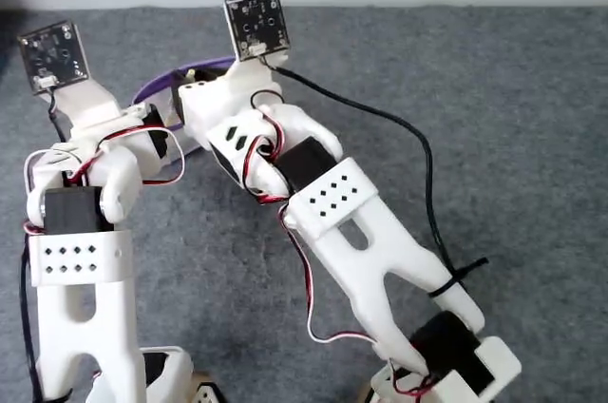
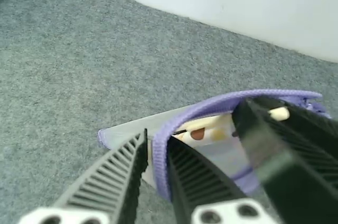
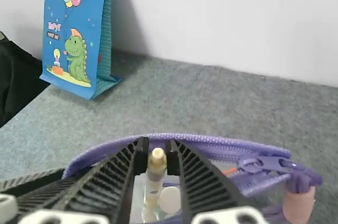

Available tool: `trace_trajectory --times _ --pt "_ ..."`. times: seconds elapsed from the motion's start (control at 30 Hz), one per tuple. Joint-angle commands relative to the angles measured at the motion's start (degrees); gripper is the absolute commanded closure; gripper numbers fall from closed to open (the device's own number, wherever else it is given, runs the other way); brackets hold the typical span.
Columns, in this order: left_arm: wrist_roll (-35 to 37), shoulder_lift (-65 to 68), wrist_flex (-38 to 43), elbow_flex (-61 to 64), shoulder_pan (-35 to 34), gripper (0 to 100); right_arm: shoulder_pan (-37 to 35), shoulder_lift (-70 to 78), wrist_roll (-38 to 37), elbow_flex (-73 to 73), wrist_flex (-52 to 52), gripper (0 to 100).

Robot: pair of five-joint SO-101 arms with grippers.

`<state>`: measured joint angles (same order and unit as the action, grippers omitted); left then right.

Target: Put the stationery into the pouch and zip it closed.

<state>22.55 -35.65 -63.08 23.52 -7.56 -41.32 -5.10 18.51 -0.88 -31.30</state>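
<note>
The left gripper (image 2: 157,143) pinches the pouch (image 2: 211,106) rim, judged to hold its mouth open above the table (image 1: 532,137), while the right gripper (image 3: 157,147), pressed together on a pen (image 3: 156,174), holds it at that mouth, ready for release

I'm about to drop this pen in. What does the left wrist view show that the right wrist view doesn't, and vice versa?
Left wrist view: the left gripper pinching the purple rim of the pouch, and the pouch's clear side hanging down. Right wrist view: the zipper pull at one end of the pouch, and a blue gift bag standing farther back. Both: the pouch, and the cream pen gripped by the right gripper over its opening.
</note>
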Motion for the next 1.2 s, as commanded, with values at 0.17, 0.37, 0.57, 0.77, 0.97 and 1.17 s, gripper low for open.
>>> trace_trajectory --times 0.17,0.37,0.57,0.77,0.97,1.17 --pt "-0.7 -0.9 2.0 -0.9 0.1 99 0.4 -6.9 -14.5 3.4 0.4 99.1" --pt "-0.5 -0.9 2.0 -0.9 0.4 99 -2.3 -4.5 -9.2 0.3 -2.2 99.1" --pt "-0.6 -0.9 2.0 -1.0 0.1 99 -2.5 2.2 -6.6 -3.4 0.1 99.1" --pt "-0.4 -0.9 2.0 -1.1 0.4 99 -2.4 8.1 -6.7 0.6 -0.6 97.2" --pt "-0.6 -0.9 1.8 -1.1 0.1 99 -2.6 6.4 -6.4 8.9 -13.8 71.6" --pt "-0.6 -0.9 1.9 -1.1 0.2 99 -1.8 0.4 -6.3 14.6 -21.4 84.2"
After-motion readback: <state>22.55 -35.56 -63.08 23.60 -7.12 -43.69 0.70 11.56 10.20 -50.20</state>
